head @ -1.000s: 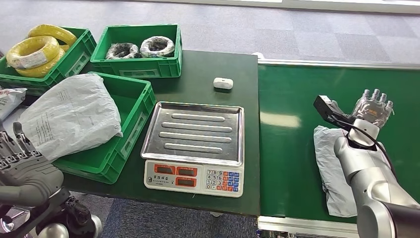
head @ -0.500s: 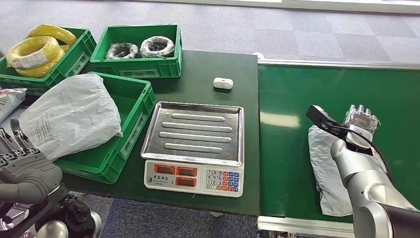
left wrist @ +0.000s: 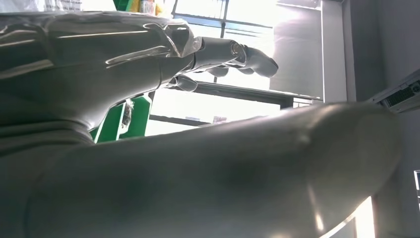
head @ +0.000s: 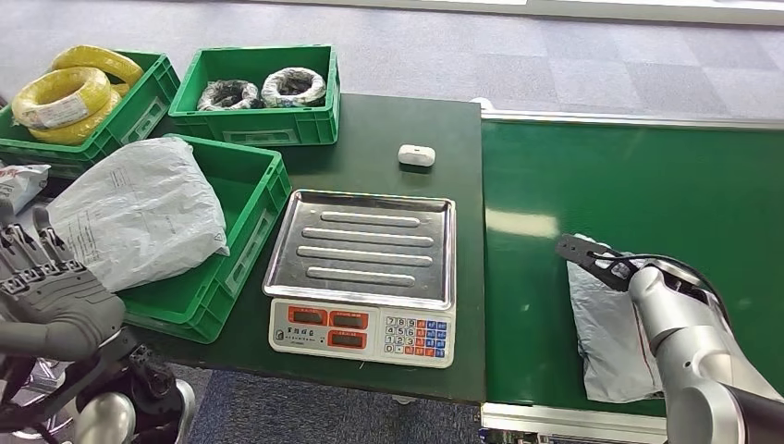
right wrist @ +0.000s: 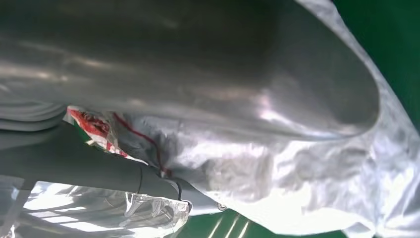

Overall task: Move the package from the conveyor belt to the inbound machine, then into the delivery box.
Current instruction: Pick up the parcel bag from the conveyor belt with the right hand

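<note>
Right wrist view is showing the right hand pressing against a grey package bearing unreadable red print, its grip impossible to tell, while the left hand is hanging open.

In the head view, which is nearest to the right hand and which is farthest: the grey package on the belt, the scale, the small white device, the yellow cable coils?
1. Grey package, on the belt, directly at the right hand.
2. Scale, on the table left of the belt.
3. Small white device, at the table's far side.
4. Yellow cable coils, in the far-left green crate.
</note>
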Controlling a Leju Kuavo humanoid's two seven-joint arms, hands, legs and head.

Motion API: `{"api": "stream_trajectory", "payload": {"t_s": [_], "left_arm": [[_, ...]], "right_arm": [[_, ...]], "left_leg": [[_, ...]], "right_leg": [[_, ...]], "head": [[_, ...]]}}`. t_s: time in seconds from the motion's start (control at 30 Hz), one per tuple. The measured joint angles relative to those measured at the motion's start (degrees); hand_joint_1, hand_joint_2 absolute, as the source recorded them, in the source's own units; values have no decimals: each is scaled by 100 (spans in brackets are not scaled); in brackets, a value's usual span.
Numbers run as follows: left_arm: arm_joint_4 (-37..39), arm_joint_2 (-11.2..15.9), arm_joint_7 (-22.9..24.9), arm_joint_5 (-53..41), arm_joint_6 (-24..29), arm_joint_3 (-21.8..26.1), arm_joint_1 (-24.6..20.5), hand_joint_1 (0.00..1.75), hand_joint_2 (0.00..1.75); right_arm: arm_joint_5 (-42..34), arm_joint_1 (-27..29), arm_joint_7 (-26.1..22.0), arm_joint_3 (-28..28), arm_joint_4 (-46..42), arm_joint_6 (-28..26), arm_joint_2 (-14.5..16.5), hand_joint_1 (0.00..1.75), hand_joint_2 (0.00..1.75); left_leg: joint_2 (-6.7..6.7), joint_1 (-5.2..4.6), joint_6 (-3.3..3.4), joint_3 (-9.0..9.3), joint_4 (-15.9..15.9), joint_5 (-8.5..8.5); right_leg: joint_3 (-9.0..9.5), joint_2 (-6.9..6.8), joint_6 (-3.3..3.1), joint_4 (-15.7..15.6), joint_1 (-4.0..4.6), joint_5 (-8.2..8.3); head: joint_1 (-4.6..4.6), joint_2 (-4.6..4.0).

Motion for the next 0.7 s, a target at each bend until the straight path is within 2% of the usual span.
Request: {"api": "stream_trajectory", "payload": {"t_s": [0.27, 0.7], "left_arm": [[318, 20, 0, 90, 14, 19, -323, 0, 0], [521, 46, 0, 110, 37, 8, -428, 0, 0]], "right_arm": [[-70, -2, -132, -155, 2, 130, -101, 0, 0], [-96, 30, -195, -228, 3, 78, -185, 0, 0]], "left_leg": [[1, 0, 0, 0, 0, 0], [2, 0, 0, 0, 0, 0]], "right_leg": [[0, 0, 0, 0, 0, 0], [0, -1, 0, 0, 0, 0]], "head": [[0, 0], [0, 0]]}}
